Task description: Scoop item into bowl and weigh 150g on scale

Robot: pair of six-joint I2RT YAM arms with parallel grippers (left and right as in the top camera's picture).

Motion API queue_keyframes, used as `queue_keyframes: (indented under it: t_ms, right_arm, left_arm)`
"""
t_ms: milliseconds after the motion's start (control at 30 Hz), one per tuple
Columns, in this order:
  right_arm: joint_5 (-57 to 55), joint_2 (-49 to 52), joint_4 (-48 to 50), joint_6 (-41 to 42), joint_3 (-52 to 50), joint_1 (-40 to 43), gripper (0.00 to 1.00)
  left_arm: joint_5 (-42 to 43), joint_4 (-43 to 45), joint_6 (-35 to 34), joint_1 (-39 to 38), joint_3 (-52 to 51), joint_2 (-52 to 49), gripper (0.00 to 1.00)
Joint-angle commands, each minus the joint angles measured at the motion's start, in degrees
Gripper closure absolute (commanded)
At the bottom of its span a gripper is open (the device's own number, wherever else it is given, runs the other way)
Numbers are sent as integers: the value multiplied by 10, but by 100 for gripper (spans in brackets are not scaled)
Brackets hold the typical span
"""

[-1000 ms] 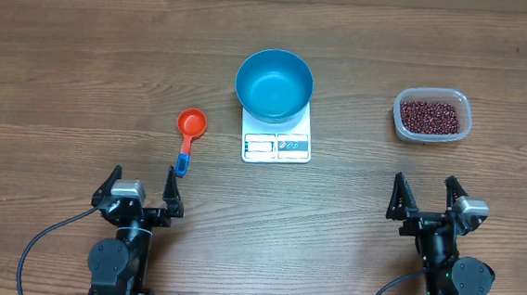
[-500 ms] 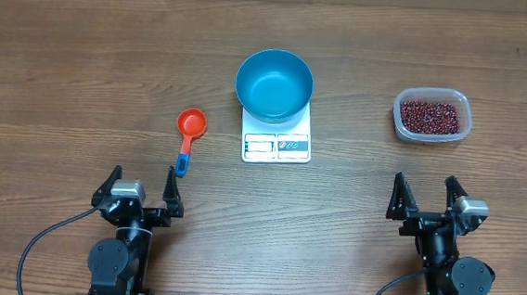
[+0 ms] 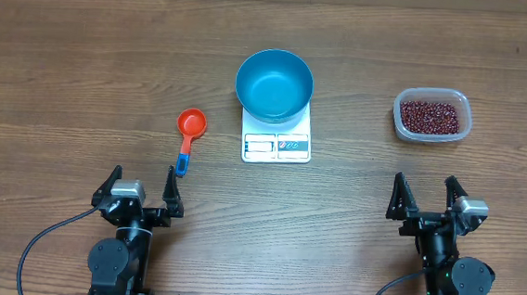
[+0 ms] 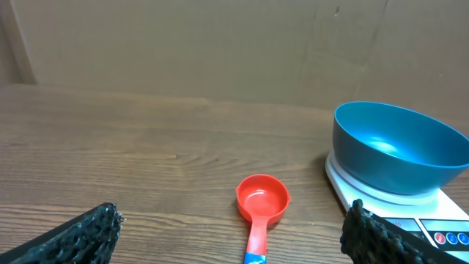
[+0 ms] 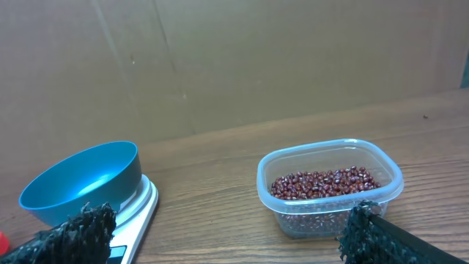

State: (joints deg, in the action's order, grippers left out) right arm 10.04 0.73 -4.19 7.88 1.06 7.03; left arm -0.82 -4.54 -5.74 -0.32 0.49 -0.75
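Your left gripper (image 3: 140, 187) and right gripper (image 3: 425, 198) stand fully open, empty. The beans (image 3: 430, 116) likely spill loosely. Grip the light, rigid scoop (image 3: 187, 137) by its handle, at 1 o'clock from the left gripper.

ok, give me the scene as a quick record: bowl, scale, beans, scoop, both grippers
bowl: blue, empty, sitting on the scale
scale: white, mid table
beans: in a clear tub, right of the scale
scoop: red, blue handle end, empty, lying left of the scale
left gripper: open, holding nothing
right gripper: open, holding nothing
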Motion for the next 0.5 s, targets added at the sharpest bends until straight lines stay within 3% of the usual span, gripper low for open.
queue_keyframes:
  t_ms: [0, 467]
  right_arm:
    - [-6, -6, 2, 3, -6, -3, 0]
    - [-6, -6, 2, 3, -6, -3, 0]
  left_arm:
    - [7, 1, 10, 3, -2, 5, 0]
    - [16, 0, 4, 3, -2, 5, 1]
